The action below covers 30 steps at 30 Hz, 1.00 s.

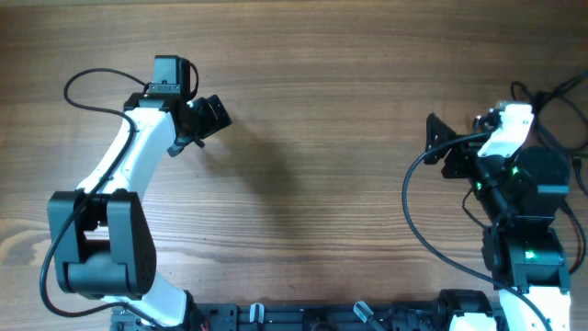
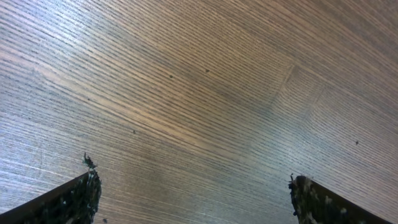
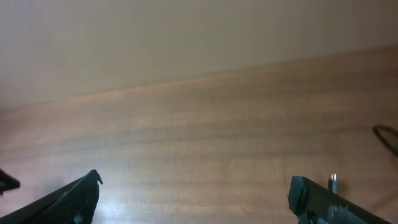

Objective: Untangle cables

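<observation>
Thin black strands that look like the cables [image 1: 548,93] curl at the table's far right corner, partly hidden behind the right arm. A black loop [image 3: 388,138] shows at the edge of the right wrist view, and a small metallic tip [image 3: 334,182] pokes up beside one finger. My left gripper [image 1: 213,115] [image 2: 193,183] hangs over bare wood at the upper left, open, with nothing between its fingers. My right gripper [image 1: 439,145] [image 3: 194,186] points left at the right side, open and empty, apart from the strands.
A thick black robot wire [image 1: 410,204] loops out from the right arm over the table. Another wire [image 1: 84,85] arcs behind the left arm. The arm bases [image 1: 303,317] line the near edge. The wooden table [image 1: 312,184] spans the view.
</observation>
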Each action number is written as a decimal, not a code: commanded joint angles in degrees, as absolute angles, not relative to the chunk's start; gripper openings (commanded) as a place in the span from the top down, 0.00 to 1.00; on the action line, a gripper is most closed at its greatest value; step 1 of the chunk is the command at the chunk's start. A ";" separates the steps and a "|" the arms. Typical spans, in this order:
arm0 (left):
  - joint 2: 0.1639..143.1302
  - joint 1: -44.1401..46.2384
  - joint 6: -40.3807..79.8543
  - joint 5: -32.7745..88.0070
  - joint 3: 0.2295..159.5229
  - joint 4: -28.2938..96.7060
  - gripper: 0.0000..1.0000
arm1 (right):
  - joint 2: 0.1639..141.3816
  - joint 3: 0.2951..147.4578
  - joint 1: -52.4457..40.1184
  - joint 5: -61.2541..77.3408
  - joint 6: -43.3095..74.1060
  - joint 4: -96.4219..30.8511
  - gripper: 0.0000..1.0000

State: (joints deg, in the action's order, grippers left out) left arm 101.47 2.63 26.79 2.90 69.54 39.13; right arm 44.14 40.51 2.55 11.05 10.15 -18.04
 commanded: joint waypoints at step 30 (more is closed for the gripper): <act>102.17 2.57 25.69 3.16 69.21 38.98 0.00 | 22.35 19.62 2.42 10.33 9.37 -22.28 0.00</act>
